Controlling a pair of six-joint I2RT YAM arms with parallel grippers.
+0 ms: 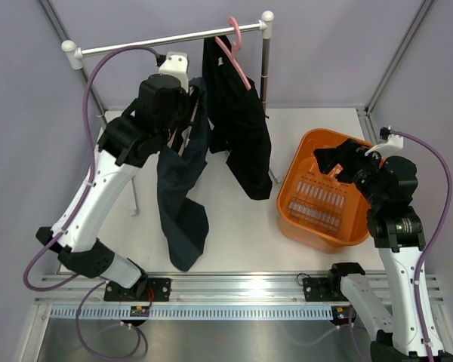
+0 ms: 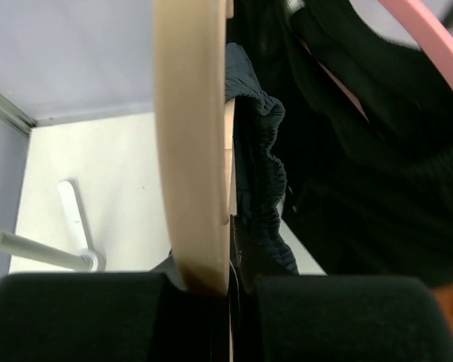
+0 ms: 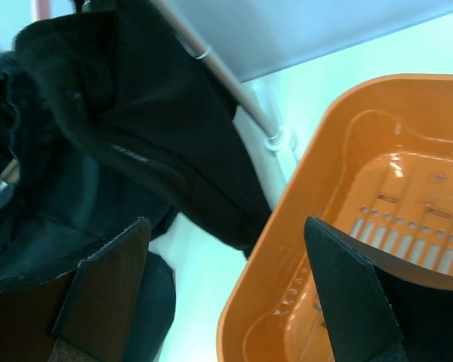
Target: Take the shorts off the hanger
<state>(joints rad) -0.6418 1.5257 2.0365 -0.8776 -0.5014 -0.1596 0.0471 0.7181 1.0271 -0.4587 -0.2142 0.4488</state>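
Orange basket beside black shorts; right pincer spread above.

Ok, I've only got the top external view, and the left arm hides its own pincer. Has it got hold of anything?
Observer: Yes. The left wrist view shows the left pincer shut on a pale wooden hanger.
Operator: Where's the navy waistband?
Observer: The navy shorts have their gathered waistband bunched against that hanger, just beyond the fingertips.
Operator: And the other pincer?
Observer: The right wrist view shows the right pincer open, with nothing between its fingers, hanging over the rim of the orange basket.
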